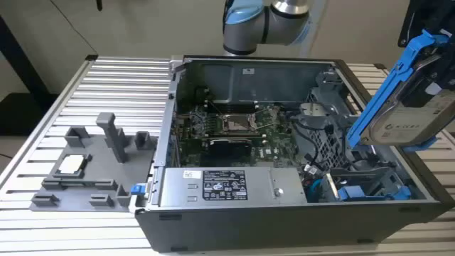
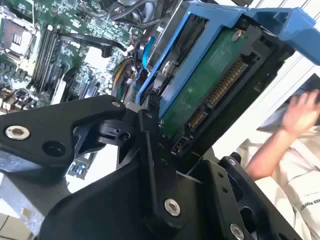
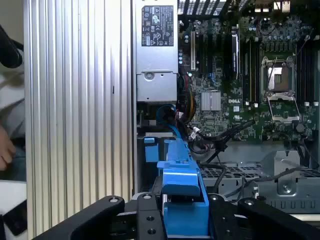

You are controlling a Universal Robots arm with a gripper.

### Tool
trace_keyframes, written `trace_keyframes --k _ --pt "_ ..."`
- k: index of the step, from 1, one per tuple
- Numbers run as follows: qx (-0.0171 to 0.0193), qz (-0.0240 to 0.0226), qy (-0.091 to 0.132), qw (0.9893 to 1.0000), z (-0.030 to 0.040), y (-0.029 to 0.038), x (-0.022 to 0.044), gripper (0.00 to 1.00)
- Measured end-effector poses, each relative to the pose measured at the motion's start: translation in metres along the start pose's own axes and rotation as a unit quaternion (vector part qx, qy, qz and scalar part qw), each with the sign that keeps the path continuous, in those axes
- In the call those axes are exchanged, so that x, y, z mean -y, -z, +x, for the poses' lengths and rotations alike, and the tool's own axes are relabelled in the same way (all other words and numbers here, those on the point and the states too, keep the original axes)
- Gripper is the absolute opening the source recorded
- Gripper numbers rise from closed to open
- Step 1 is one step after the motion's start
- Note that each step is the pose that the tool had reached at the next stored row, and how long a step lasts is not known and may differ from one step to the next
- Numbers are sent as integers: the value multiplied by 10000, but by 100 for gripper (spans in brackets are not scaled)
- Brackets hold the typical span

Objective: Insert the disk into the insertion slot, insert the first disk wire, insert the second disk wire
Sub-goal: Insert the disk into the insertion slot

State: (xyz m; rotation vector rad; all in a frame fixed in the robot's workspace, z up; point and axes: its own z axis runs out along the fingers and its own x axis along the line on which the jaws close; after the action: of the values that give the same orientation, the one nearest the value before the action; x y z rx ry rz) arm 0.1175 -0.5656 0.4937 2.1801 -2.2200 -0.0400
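The hand (image 3: 182, 212) is clamped on the disk (image 3: 181, 187), with its black fingers (image 3: 146, 216) pressed against both sides of the blue carrier frame, as seen in the first wrist view. In the second wrist view the green circuit board and the connector row on the underside of the disk (image 2: 210, 85) are turned towards the camera. In the exterior view the disk (image 1: 408, 106) is held tilted and raised in the air at the exterior view's right, above the open computer case (image 1: 213, 226) and apart from it. The insertion slot (image 1: 359, 184), set in the grey cage with blue fittings, lies just below the disk. A motherboard (image 1: 235, 128) and a grey power box (image 1: 220, 186) are seen inside the case. The case is carried on a ribbed metal surface (image 1: 106, 90), on which a grey fixture (image 1: 92, 170) also stands. A person's arm (image 2: 280, 145) is seen beyond the disk.
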Motion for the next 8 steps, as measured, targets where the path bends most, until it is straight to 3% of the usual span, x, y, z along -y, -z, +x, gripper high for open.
trace_keyframes --k 8 --pt "0 0 0 10000 0 -3 0 33"
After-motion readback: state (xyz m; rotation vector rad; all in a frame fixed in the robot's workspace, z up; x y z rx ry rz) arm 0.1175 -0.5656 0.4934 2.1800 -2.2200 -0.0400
